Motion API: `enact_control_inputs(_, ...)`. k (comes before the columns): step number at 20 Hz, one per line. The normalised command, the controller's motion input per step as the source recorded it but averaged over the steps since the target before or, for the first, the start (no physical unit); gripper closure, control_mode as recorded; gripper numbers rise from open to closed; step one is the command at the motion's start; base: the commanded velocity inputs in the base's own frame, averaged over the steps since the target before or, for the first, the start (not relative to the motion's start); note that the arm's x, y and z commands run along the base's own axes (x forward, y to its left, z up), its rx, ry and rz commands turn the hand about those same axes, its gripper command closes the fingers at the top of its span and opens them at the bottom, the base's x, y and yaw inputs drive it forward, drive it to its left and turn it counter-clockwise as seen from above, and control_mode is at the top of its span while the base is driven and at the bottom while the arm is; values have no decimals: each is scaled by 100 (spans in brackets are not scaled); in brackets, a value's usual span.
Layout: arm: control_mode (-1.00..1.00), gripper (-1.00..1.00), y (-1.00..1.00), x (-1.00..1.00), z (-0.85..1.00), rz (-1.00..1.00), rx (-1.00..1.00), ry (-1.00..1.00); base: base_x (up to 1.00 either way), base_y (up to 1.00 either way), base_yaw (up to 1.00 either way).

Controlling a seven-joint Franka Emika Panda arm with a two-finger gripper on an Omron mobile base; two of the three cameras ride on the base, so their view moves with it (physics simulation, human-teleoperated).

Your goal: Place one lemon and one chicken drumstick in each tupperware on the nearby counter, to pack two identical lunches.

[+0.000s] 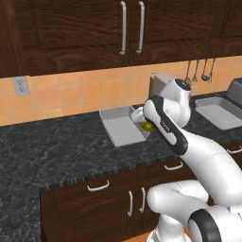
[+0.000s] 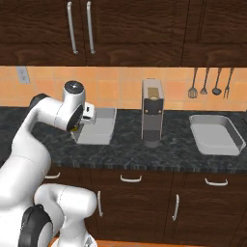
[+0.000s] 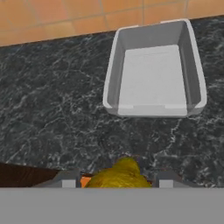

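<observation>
Dark speckled stone surface (image 3: pixel 52 109) lay under my arm as the fingers (image 3: pixel 117 183) clamped a yellow lemon (image 3: pixel 119 176) short of the nearer shallow light-grey tupperware (image 3: pixel 112 74); released early, I judged, it could strike the rim and roll off.

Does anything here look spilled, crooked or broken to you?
Nothing stands out. Both shallow light-grey trays sit flat and empty on the dark speckled stone counter, and the yellow lemon is held between the jaws near the first tray.
</observation>
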Motion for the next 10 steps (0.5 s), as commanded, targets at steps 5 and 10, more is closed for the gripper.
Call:
enact_control_inputs(5, -100, 100, 2, 84, -1, -2, -5, 0, 0, 0, 0)
enact_control_inputs(10, -100, 100, 0, 49, -25, 0, -1, -10, 0, 0, 0)
